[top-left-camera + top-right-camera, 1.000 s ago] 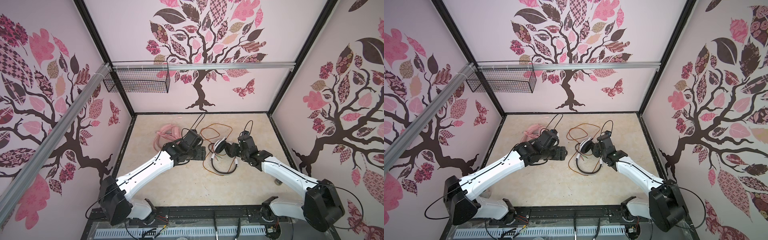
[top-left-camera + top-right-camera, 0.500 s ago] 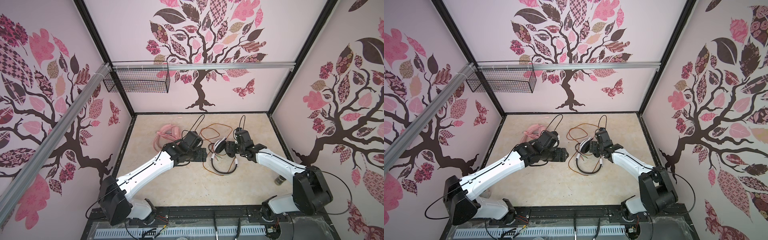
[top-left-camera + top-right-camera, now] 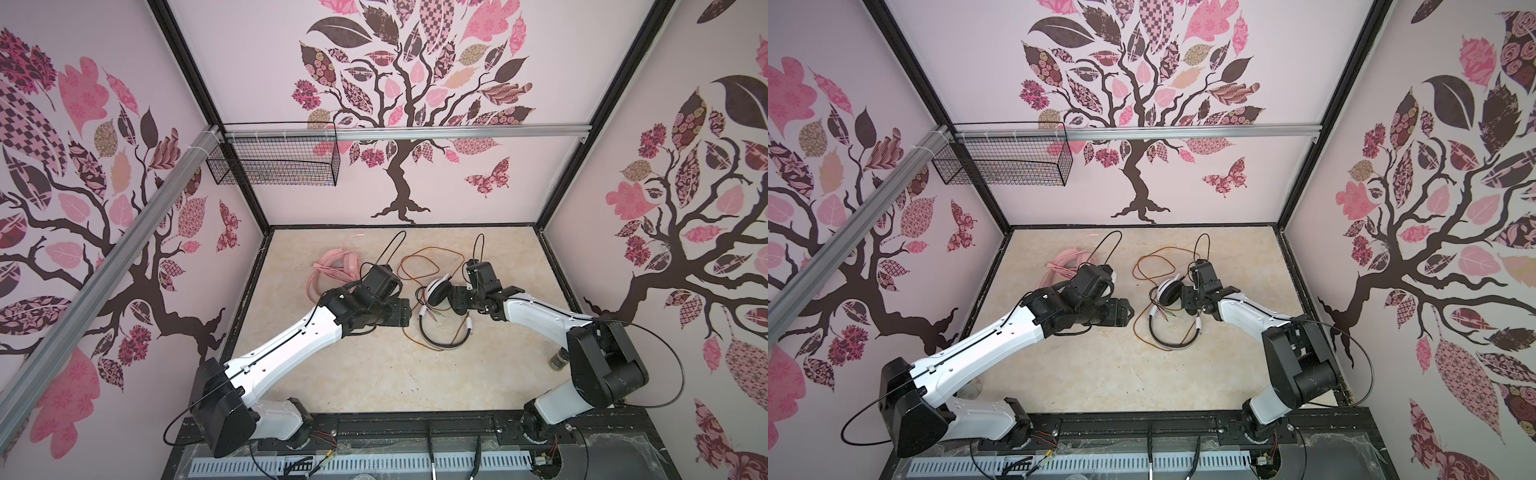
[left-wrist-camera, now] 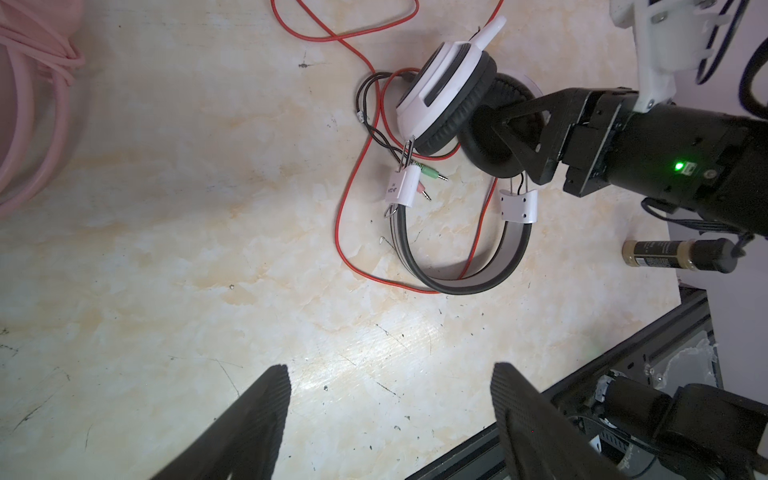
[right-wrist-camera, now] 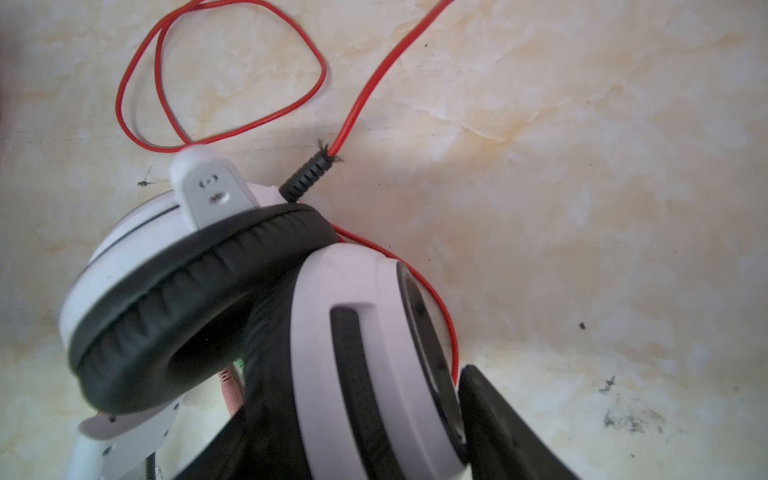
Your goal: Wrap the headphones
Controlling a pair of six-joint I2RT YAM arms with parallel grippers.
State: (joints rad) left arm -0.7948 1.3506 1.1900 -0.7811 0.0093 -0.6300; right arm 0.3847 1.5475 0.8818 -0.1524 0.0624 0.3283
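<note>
The white-and-black headphones [image 3: 437, 291] [image 3: 1168, 291] lie mid-table with their headband [image 4: 465, 278] flat on the surface. Their orange-red cable [image 3: 428, 251] [image 4: 345, 199] [image 5: 224, 70] runs loose in loops behind and around them. My right gripper [image 3: 456, 300] [image 3: 1187, 302] [image 5: 365, 382] is closing around one ear cup [image 5: 353, 332]. One finger [image 5: 494, 415] is at the cup's outer face and the other finger is hidden behind the cushion. The pink headphones [image 3: 332, 270] [image 3: 1064, 266] lie at the back left with their cable [image 4: 25, 104] bundled. My left gripper [image 3: 405, 312] [image 3: 1128, 312] [image 4: 388, 370] hovers open over bare table, left of the white headset.
The green and pink jack plugs [image 4: 432, 173] lie beside the headband's slider. A small dark bottle [image 4: 665, 255] [image 3: 559, 359] lies near the right arm's base. A wire basket [image 3: 274, 162] hangs on the back-left wall. A black rail [image 4: 623, 332] borders the table's front.
The right arm has swung its elbow in toward the back and middle while its gripper stayed at the ear cup. The left arm has not moved.
</note>
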